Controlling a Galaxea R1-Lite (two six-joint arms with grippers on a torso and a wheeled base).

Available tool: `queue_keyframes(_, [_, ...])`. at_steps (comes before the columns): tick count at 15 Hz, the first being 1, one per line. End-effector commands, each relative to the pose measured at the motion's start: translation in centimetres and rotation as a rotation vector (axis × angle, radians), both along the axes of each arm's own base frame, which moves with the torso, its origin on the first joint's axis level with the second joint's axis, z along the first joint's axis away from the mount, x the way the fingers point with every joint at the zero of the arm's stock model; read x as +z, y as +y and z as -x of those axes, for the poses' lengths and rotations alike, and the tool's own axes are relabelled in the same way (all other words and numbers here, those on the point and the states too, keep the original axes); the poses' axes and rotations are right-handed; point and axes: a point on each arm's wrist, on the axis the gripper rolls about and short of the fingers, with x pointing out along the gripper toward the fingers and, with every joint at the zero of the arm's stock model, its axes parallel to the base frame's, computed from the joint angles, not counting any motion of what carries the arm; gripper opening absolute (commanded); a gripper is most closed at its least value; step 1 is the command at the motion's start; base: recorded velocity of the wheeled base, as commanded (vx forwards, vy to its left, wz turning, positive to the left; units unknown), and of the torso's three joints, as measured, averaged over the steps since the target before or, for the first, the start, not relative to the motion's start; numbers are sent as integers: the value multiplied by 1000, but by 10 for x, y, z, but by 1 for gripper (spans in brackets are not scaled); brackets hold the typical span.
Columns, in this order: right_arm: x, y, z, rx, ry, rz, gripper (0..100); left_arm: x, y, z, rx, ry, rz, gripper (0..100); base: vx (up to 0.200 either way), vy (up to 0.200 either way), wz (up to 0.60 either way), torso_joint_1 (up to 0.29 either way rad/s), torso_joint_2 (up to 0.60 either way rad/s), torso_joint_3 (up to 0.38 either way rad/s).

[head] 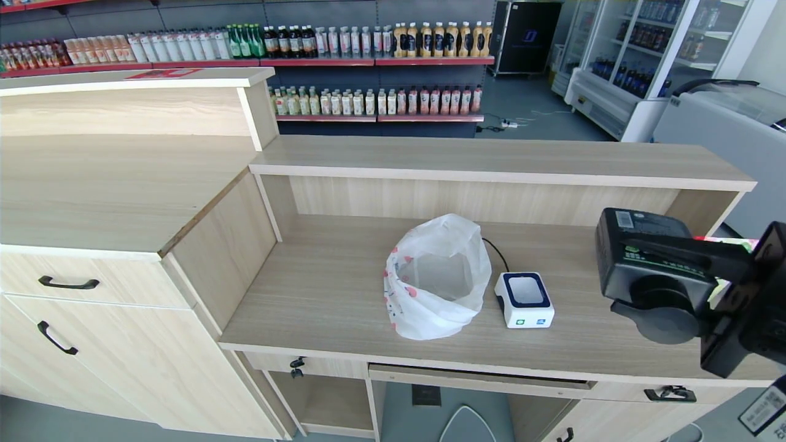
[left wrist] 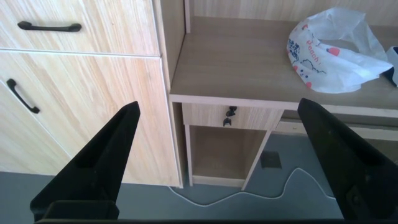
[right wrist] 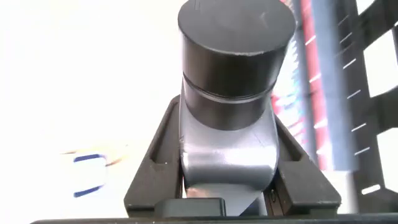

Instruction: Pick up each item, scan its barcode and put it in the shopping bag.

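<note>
A black bottle [head: 638, 228] with a wide round cap and a green label lies sideways in the air above the right end of the counter, with my right gripper [head: 675, 261] shut on it. The right wrist view has the bottle [right wrist: 230, 74] cap-forward between the two fingers [right wrist: 155, 180]. A white plastic shopping bag [head: 437, 276] stands open at the middle of the counter, and a small white barcode scanner [head: 524, 299] sits just to its right. My left gripper [left wrist: 217, 106] hangs open and empty, low in front of the counter, left of the bag [left wrist: 333, 50].
The wooden counter [head: 319, 307] has a raised back ledge and a taller cabinet with drawers [head: 92, 288] on its left. The scanner's cable runs behind the bag. Drink shelves and fridges line the far side of the shop.
</note>
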Motion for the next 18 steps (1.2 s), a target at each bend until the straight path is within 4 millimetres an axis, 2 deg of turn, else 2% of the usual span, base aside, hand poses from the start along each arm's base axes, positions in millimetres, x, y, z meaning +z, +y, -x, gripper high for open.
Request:
queue_keyframes(1, [-19, -37, 5, -316, 440, -288, 0, 0, 0, 0, 0, 0, 0, 100, 0, 0, 0, 0, 0, 0])
queue_keyframes(3, [-23, -49, 5, -419, 563, -458, 0, 0, 0, 0, 0, 0, 0, 100, 0, 0, 0, 0, 0, 0])
queue_keyframes(4, [-30, -62, 4, -538, 715, -638, 0, 0, 0, 0, 0, 0, 0, 100, 0, 0, 0, 0, 0, 0])
queue_keyframes(5, [-32, -69, 3, -611, 769, -751, 0, 0, 0, 0, 0, 0, 0, 100, 0, 0, 0, 0, 0, 0])
queue_keyframes(6, [-35, -78, -2, -740, 827, -935, 0, 0, 0, 0, 0, 0, 0, 100, 0, 0, 0, 0, 0, 0])
queue_keyframes(7, [-38, -81, -6, -838, 844, -1060, 0, 0, 0, 0, 0, 0, 0, 100, 0, 0, 0, 0, 0, 0])
queue_keyframes(9, [-44, -86, -12, -997, 820, -1153, 0, 0, 0, 0, 0, 0, 0, 100, 0, 0, 0, 0, 0, 0])
queue_keyframes(11, [-45, -84, -12, -999, 831, -1170, 0, 0, 0, 0, 0, 0, 0, 100, 0, 0, 300, 1, 1, -1])
queue_keyframes(13, [-40, -68, -8, -897, 899, -1280, 0, 0, 0, 0, 0, 0, 0, 100, 0, 0, 600, 5, 0, 0])
queue_keyframes(15, [-36, -65, -12, -876, 915, -1314, 0, 0, 0, 0, 0, 0, 0, 100, 0, 0, 600, 2, -5, 5])
queue_keyframes(18, [-28, -73, -42, -883, 973, -1441, 0, 0, 0, 0, 0, 0, 0, 100, 0, 0, 400, 0, 0, 3])
